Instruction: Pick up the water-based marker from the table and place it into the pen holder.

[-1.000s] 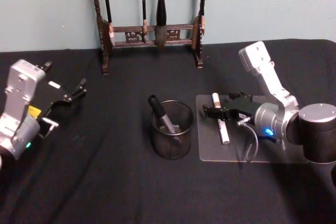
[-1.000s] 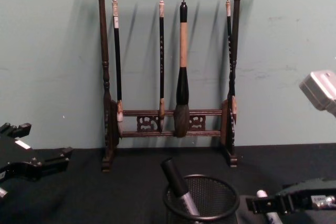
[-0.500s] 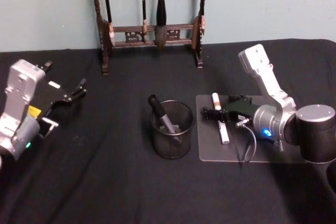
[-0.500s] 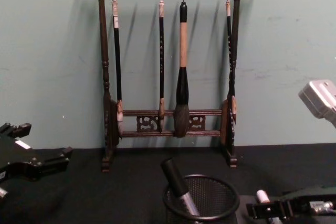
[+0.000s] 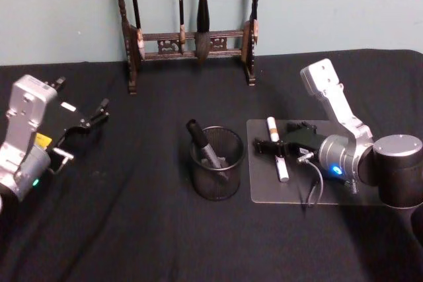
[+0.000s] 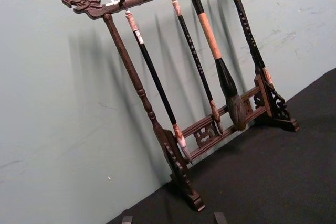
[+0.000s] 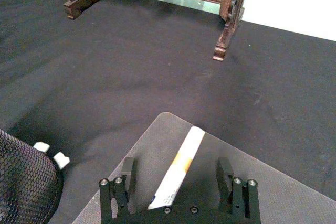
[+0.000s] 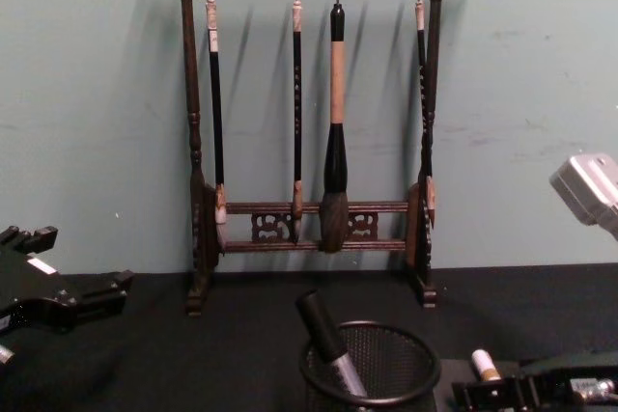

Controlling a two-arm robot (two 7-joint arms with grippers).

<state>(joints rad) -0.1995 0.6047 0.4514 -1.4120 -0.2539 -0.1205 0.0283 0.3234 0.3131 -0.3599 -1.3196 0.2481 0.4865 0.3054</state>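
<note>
1. The surface is draped in black cloth and runs back to a pale green wall.
2. A tall dark wooden brush rack stands at the far edge against the wall, with several calligraphy brushes hanging from its top bar.
3. The right claw sits low over the right-hand part of the surface, reaching toward the robot's left. Its jaws are spread wide, one finger on each side of the white marker, and neither finger is seen touching it.
4. The left claw hangs over the far left of the surface, well apart from everything else. Its fingers are parted and hold nothing.
5. A clear flat mat lies on the cloth just to the right of the pen holder.
6. The pen holder, a round black wire-mesh cup, stands upright near the middle of the surface, in front of the rack.
7. A dark marker leans inside the pen holder, its black cap poking above the rim on the left side.
8. The water-based marker, white with an orange band, lies flat on the clear mat between the right claw's fingers, its far end pointing toward the rack.
</note>
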